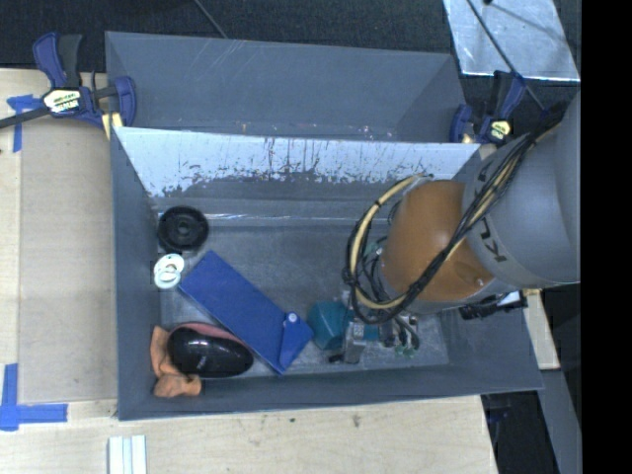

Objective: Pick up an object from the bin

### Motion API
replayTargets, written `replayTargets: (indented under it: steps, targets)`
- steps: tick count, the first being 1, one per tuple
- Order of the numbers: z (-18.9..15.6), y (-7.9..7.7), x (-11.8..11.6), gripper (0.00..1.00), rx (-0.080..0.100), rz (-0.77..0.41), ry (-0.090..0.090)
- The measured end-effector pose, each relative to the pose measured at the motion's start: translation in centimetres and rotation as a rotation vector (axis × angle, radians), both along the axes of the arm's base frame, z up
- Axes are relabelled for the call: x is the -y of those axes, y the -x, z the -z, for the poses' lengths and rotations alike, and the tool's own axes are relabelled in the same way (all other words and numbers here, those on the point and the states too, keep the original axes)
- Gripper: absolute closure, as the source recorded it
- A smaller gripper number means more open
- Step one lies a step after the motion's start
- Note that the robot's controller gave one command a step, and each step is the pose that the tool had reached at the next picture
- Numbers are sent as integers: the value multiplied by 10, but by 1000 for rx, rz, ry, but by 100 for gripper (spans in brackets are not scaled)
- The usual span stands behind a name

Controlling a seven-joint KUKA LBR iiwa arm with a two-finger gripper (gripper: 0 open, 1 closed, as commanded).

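Observation:
My gripper [354, 342] is low in the bin near its front wall, right of the middle, under the arm's orange cover. A small teal block [326, 321] lies right against the gripper's left side; whether they touch I cannot tell. Just left of the block lies a long flat blue piece [235, 306], set on a slant, with a folded blue end [293, 340] beside the teal block.
At the front left lie a black oval mouse-like thing [209, 354] on an orange cloth [164, 365]. A small white roll [169, 271] and a black round disc [183, 228] sit near the left wall. The arm and its cables cover the bin's right side.

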State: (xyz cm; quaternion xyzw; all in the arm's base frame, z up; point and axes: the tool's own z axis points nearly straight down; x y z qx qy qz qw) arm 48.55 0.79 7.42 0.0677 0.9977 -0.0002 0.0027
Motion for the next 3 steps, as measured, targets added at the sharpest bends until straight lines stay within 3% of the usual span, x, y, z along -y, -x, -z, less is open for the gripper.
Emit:
replayTargets:
  steps: [2,3]
  targets:
    - [0,-2,-10,100,2,-6,4]
    - [-167,-20,2,100,-3,-2,-1]
